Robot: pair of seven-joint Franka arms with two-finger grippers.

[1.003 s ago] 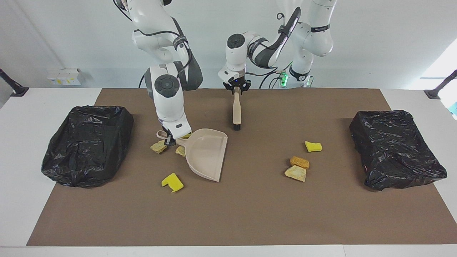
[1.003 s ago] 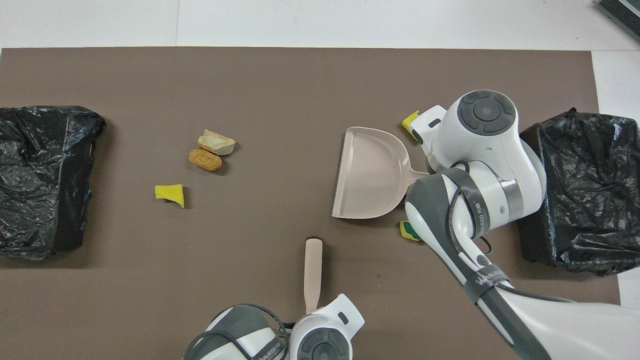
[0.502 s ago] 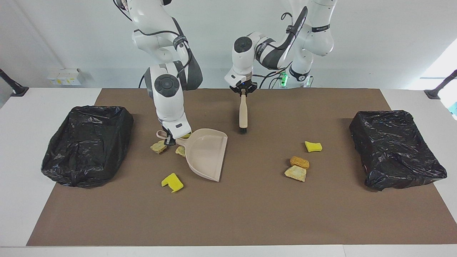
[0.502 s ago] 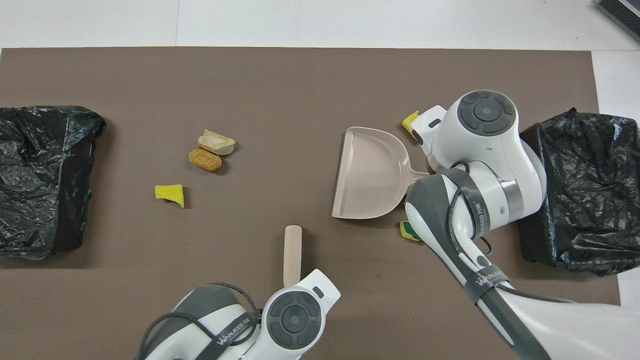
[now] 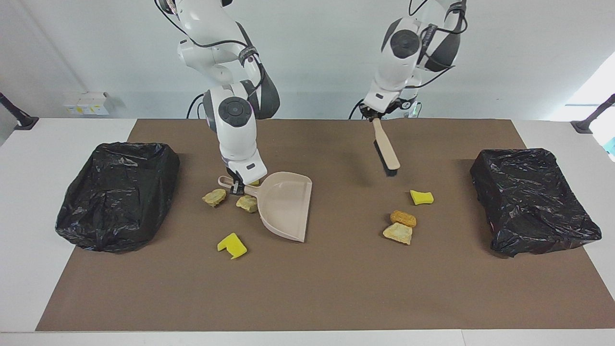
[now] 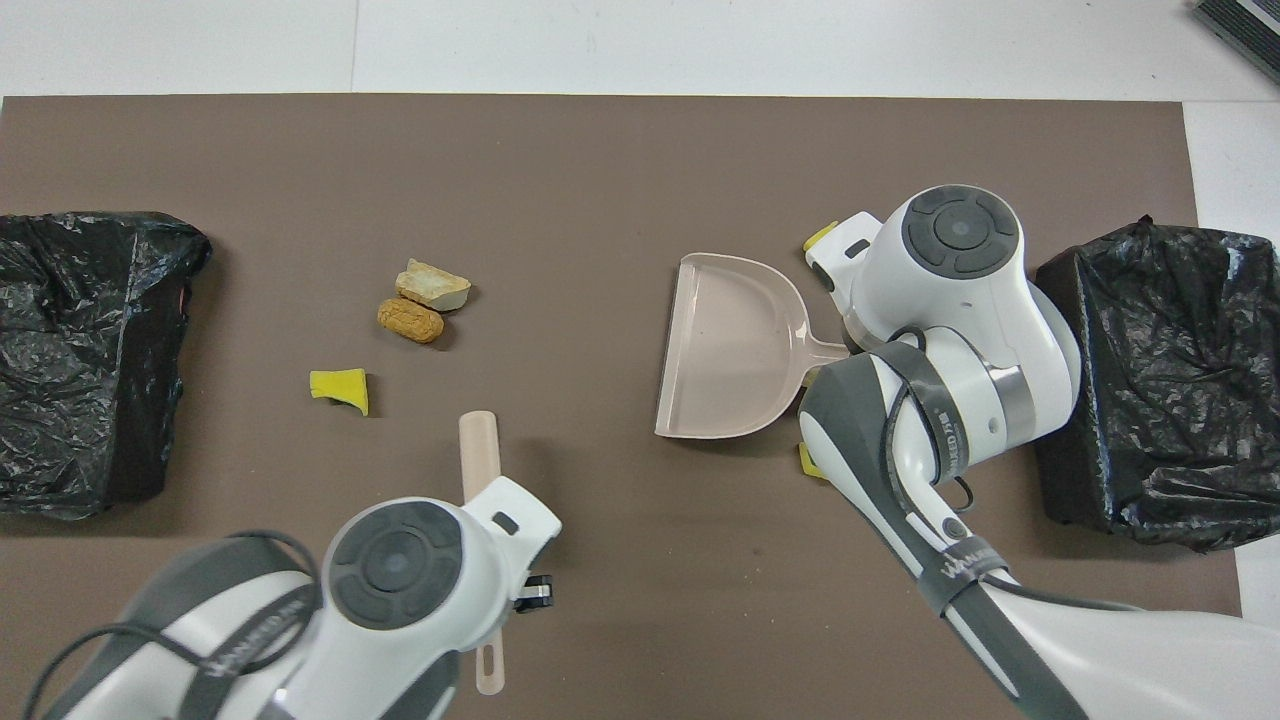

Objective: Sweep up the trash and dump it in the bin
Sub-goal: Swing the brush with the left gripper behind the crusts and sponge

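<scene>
My right gripper (image 5: 236,186) is shut on the handle of the beige dustpan (image 5: 286,204), whose mouth faces the left arm's end of the table. Two tan lumps of trash (image 5: 214,197) (image 5: 247,203) and a yellow sponge piece (image 5: 231,245) lie by the pan. My left gripper (image 5: 376,117) is shut on the beige brush (image 5: 387,151), which hangs tilted, bristles down, over the mat beside another yellow sponge piece (image 5: 422,197). An orange lump (image 5: 403,218) and a tan lump (image 5: 398,233) lie close together there. From overhead the right gripper is hidden under its arm.
Two bins lined with black bags stand on the brown mat (image 5: 336,288), one (image 5: 117,192) at the right arm's end and one (image 5: 533,197) at the left arm's end. A small yellow piece (image 6: 820,236) and another scrap (image 6: 805,460) peek out beside the right arm.
The left arm has swung the brush from the table's middle toward its own end, up near the three scraps. The right gripper has shifted the dustpan slightly toward the middle, uncovering more of one tan lump.
</scene>
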